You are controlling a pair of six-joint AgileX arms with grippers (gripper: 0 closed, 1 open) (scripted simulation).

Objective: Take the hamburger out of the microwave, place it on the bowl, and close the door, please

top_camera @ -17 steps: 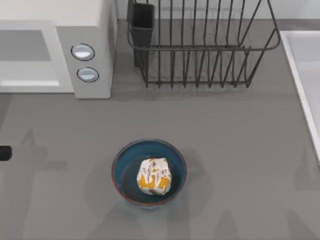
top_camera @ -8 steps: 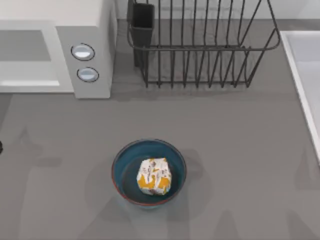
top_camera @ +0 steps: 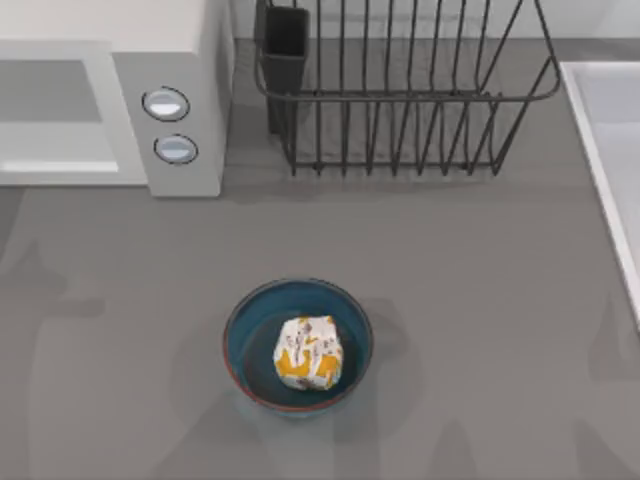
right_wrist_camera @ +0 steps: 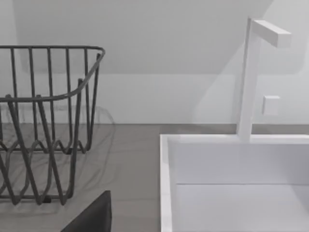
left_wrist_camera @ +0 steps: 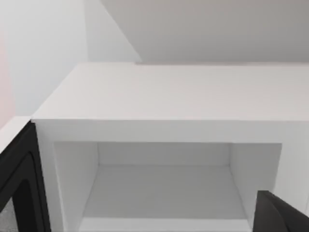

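Top view first: the hamburger [top_camera: 309, 352] is sitting inside the bowl [top_camera: 298, 344], roughly in its middle, on the grey worktop [top_camera: 480, 300]; the bowl is toward the near edge, well apart from the microwave [top_camera: 110, 95] at the far left; a black wire rack [top_camera: 400, 90] stands just right of the microwave, and a white sink [top_camera: 610, 150] runs along the right edge. Left wrist view: looking straight into the microwave's light cavity [left_wrist_camera: 164, 188]; the door [left_wrist_camera: 17, 183] is swung open at one side, dark inner frame showing; a dark bit of the left pincer [left_wrist_camera: 280, 215] pokes in at a corner, can't tell if it's open or closed. Right wrist view: wire rack [right_wrist_camera: 46, 121], sink [right_wrist_camera: 231, 183] and a white faucet [right_wrist_camera: 251, 77]; a dark piece of the right pincer [right_wrist_camera: 91, 217] at the edge, can't tell its state either.
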